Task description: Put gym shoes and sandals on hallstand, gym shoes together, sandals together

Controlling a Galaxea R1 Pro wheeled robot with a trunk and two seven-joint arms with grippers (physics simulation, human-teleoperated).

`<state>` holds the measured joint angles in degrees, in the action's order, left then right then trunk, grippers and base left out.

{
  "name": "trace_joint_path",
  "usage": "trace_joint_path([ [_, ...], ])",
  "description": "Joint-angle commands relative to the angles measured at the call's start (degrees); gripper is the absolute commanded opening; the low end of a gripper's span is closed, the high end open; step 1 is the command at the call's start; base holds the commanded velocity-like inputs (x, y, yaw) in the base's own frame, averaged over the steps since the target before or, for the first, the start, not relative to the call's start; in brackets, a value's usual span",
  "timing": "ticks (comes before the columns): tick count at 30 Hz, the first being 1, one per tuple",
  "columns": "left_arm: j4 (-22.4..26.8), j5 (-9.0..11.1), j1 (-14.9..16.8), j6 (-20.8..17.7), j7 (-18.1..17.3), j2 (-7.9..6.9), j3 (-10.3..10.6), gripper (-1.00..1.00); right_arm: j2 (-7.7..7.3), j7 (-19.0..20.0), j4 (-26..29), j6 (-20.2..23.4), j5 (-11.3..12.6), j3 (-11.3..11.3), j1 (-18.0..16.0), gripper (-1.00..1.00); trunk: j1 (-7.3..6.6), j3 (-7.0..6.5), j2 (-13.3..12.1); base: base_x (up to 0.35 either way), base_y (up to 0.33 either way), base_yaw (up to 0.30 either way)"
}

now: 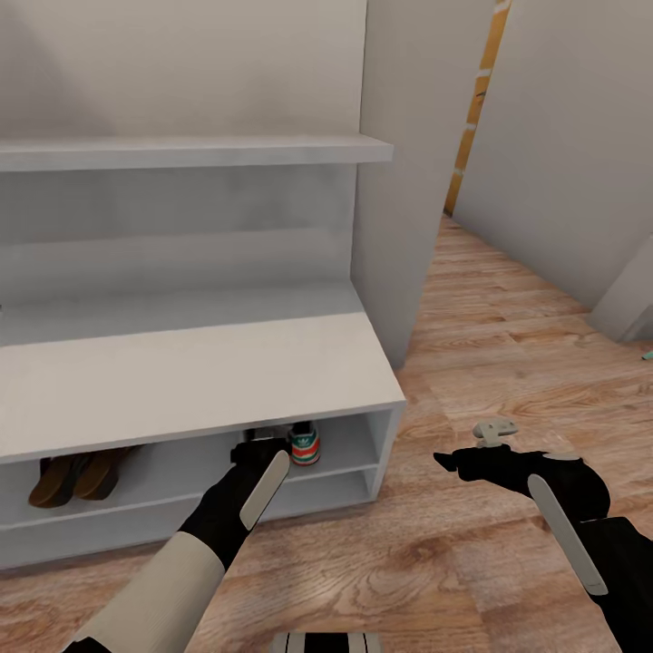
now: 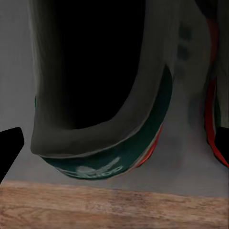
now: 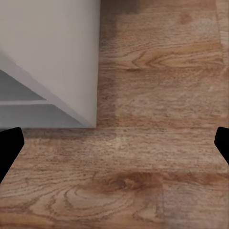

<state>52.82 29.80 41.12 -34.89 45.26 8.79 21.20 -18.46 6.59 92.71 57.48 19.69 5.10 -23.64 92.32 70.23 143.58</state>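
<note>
The gym shoe (image 2: 102, 157) stood heel-outward on the upper open shelf of the hallstand (image 1: 181, 381), a second sneaker (image 2: 214, 119) just beside it. Light and soft in the upper, stiffer at the heel counter and sole, it probably handled best pinched at the heel collar. The left gripper (image 1: 258, 444) reached into that shelf at the shoe; whether it gripped could not be told. The sandals (image 1: 77, 476) lay together further along. The right gripper (image 1: 453, 461) hung spread wide over the corridor floor (image 1: 508, 363), carrying nothing.
</note>
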Motion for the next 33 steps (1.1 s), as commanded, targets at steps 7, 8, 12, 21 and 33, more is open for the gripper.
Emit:
trace_joint_path([
  [7, 0.0, 0.0, 0.0, 0.0, 0.0, 0.06, 0.1, 1.0, 0.0, 0.0, 0.0, 0.0, 0.0, -0.1, 0.0, 1.0, 0.0, 0.0, 0.0, -0.193, -0.05, 0.0],
  [8, 0.0, 0.0, 0.0, 0.0, 0.0, 0.07, 0.1, 1.0, 0.0, 0.0, 0.0, 0.0, 0.0, -0.1, 0.0, 1.0, 0.0, 0.0, 0.0, -0.281, -0.086, 0.0],
  [12, 0.0, 0.0, 0.0, -0.1, 0.0, 0.08, 0.1, 1.0, 0.0, 0.0, 0.0, 0.0, 0.0, -0.1, 0.0, 1.0, 0.0, 0.0, 0.0, -0.297, -0.098, 0.0],
  [21, 0.1, 0.1, -0.1, -0.1, 0.0, 0.02, 0.1, 1.0, 0.0, 0.0, 0.0, 0.1, 0.0, 0.0, 0.0, 1.0, 0.0, 0.0, 0.0, -0.315, -0.115, 0.0],
  [33, 13.2, 0.0, -12.1, 3.5, 0.2, -0.33, 0.1, 1.0, 0.02, 0.1, -0.1, -3.9, -0.1, 0.4, 0.4, 1.0, 0.0, 0.0, 0.0, -0.188, -0.073, 0.0],
])
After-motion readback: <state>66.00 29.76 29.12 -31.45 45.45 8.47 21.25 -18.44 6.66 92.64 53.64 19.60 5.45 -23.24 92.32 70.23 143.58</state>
